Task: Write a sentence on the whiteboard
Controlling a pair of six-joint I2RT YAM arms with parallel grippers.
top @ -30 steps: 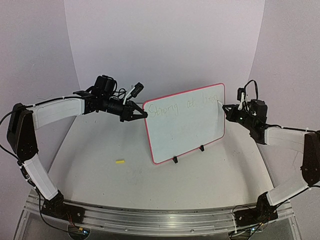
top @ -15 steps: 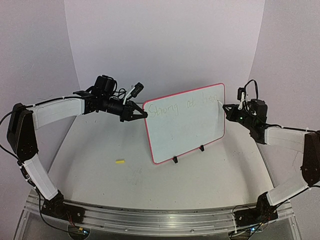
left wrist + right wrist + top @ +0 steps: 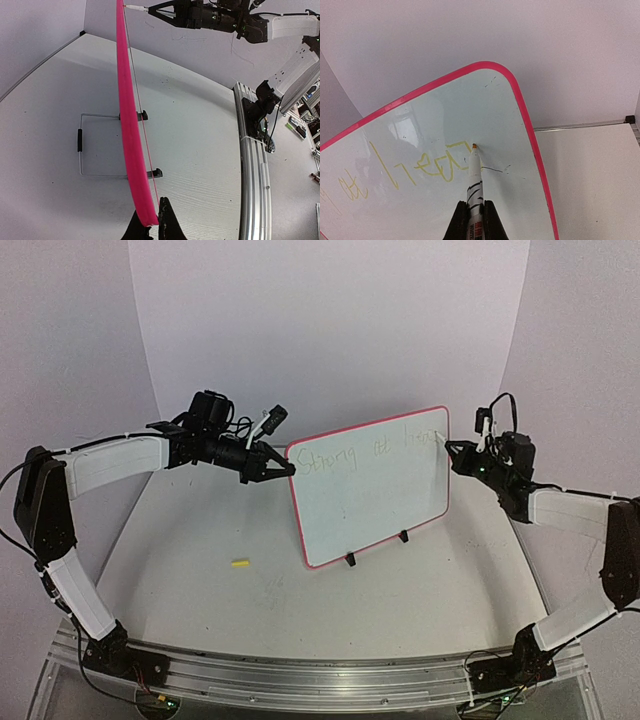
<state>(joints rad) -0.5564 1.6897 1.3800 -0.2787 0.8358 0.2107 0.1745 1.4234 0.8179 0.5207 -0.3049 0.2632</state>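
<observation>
Pink-rimmed whiteboard (image 3: 370,495) propped, faint yellow sentence (image 3: 362,456) along top; left tool (image 3: 150,226) clamped on whiteboard, right tool (image 3: 475,220) clamped on marker (image 3: 474,172).

Both arms elbows-up, reaching inward. Left gripper (image 3: 290,469) jaws pinching whiteboard (image 3: 370,490) rim; right gripper (image 3: 452,447) jaws clamped on marker (image 3: 474,170).

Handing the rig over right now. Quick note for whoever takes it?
Grippers: left gripper shut on the left edge of the whiteboard, which stands upright on its feet. The right gripper is shut on the marker, with the tip touching the board near its top right corner.
Done: first line of the sentence, faint yellow, roughly "Strong at hear".
Left: finish that word. Below it the board is blank, so the second line is not started.
Small yellow piece lies loose on the table.
</observation>
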